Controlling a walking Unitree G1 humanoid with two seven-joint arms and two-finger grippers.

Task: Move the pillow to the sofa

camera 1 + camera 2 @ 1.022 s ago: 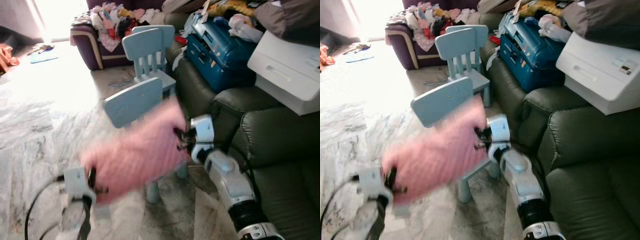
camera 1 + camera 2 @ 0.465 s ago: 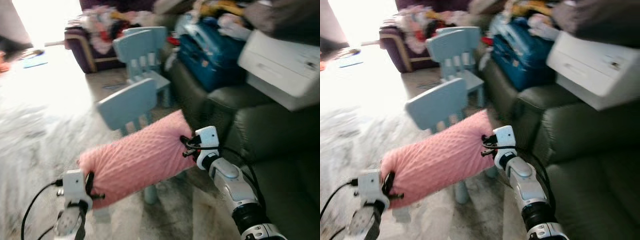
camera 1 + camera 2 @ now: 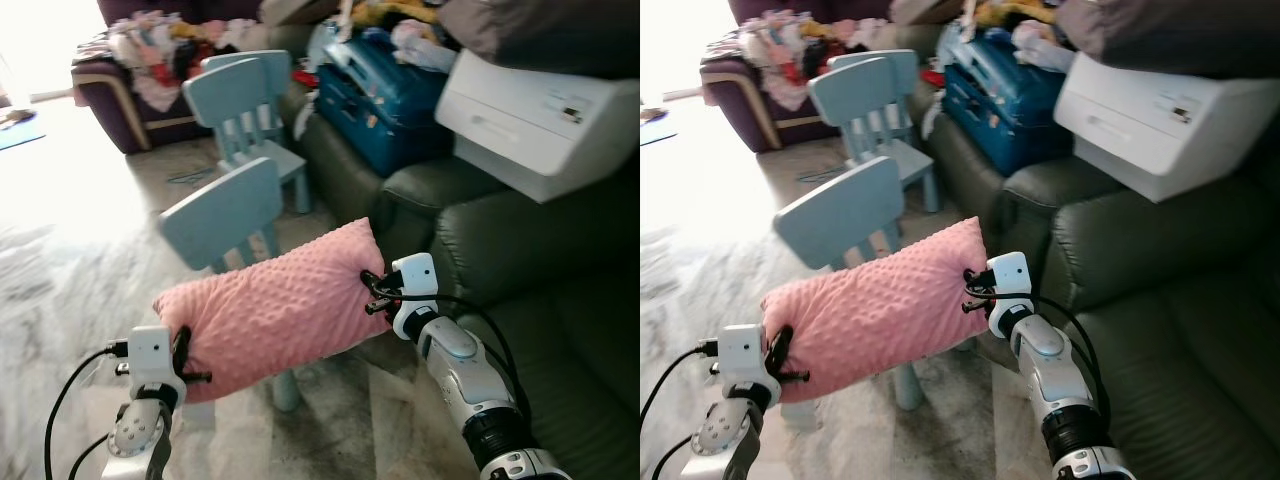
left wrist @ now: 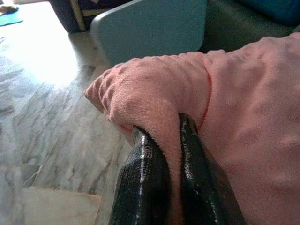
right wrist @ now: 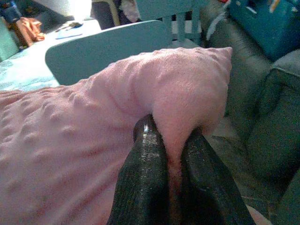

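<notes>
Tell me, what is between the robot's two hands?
The bumpy pink pillow stretches between the left hand and the right hand, pinched by both, in both eye views.

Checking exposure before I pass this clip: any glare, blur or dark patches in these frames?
Left eye view: floor by the window blown out white, pink pillow sharp. Right eye view: same glare. Left wrist view: bright floor, fingers near and soft. Right wrist view: dim, sofa in shade.
</notes>
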